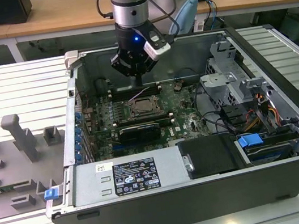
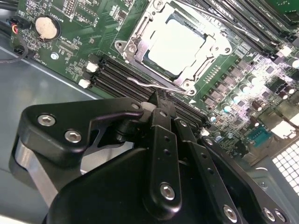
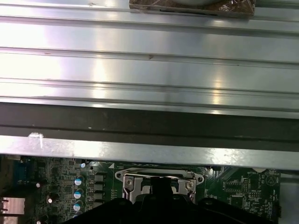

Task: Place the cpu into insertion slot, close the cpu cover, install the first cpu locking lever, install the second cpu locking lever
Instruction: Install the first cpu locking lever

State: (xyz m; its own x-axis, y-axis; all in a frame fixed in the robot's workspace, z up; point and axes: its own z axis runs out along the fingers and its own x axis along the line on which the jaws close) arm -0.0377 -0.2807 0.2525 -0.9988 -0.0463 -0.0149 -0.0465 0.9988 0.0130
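In the second wrist view, cpu cover (image 2: 140, 32) frames the cpu (image 2: 175, 44).

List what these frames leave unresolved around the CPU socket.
1. Second wrist view: both ends of the locking lever show, but whether it is latched or free is unclear.
2. First wrist view: the gripper hides most of the cpu cover and what lies under it.
3. Exterior view: the insertion slot is too small to tell either lever's position.

The pale cpu (image 2: 175, 44) lies flat in the insertion slot (image 1: 147, 107), cpu cover (image 2: 135, 35) seemingly closed.
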